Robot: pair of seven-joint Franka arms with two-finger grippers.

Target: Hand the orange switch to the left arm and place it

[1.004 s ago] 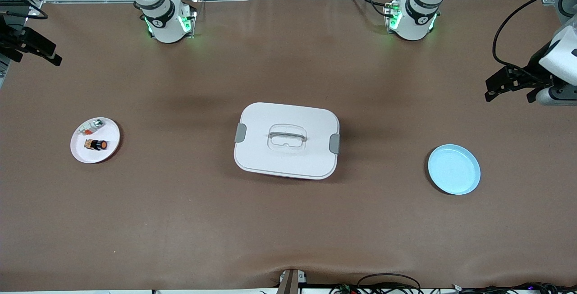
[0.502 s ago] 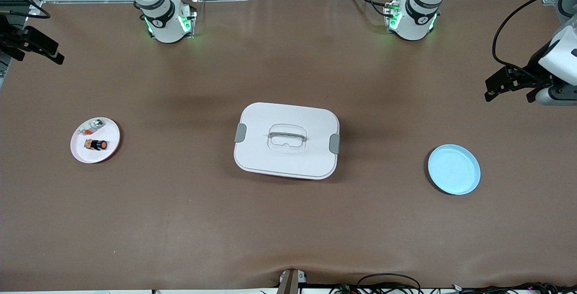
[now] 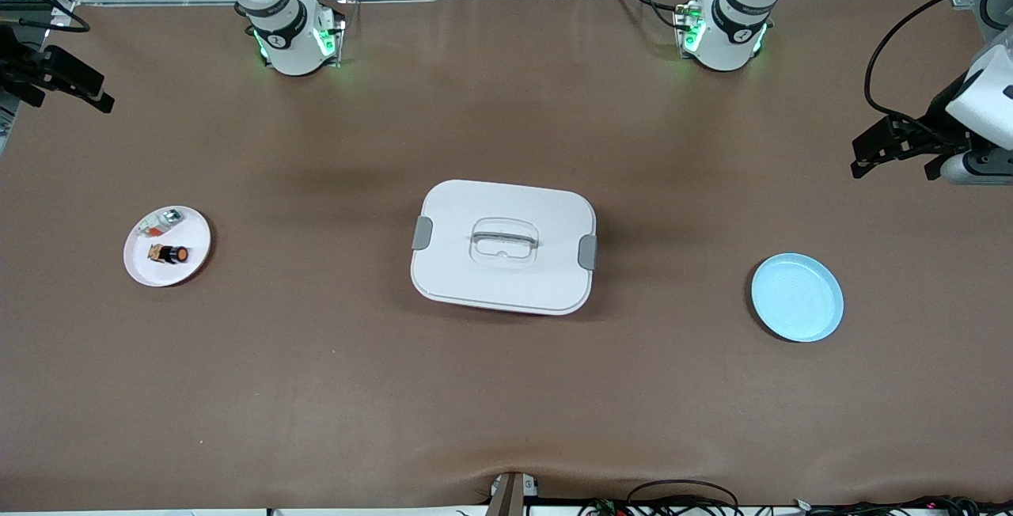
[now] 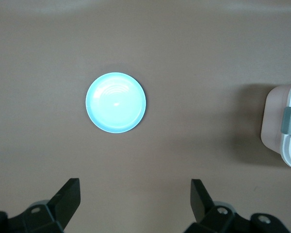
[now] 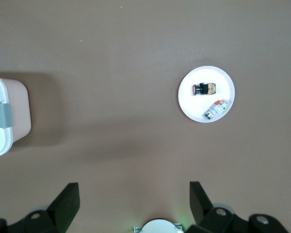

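The orange switch (image 3: 170,253) lies on its side on a pale pink plate (image 3: 192,236) toward the right arm's end of the table, its orange cap facing the box. The right wrist view shows the switch (image 5: 202,89) on that plate (image 5: 191,104). The white box (image 3: 503,246) with grey clips stands shut in the table's middle. High over the table's edge at its own end, my right gripper (image 3: 63,98) is open and empty, open in the right wrist view (image 5: 134,190) too. My left gripper (image 3: 892,164) hangs open and empty over the left arm's end (image 4: 135,188).
A small silver-and-clear piece (image 3: 161,221) shares the pink plate. An empty blue plate (image 3: 797,297) sits toward the left arm's end, also in the left wrist view (image 4: 116,102). Each wrist view catches one end of the box (image 4: 287,127) (image 5: 4,115). Cables run along the table's front edge.
The right gripper has shifted a little toward the table's middle. The left arm, switch, box and plates have not moved.
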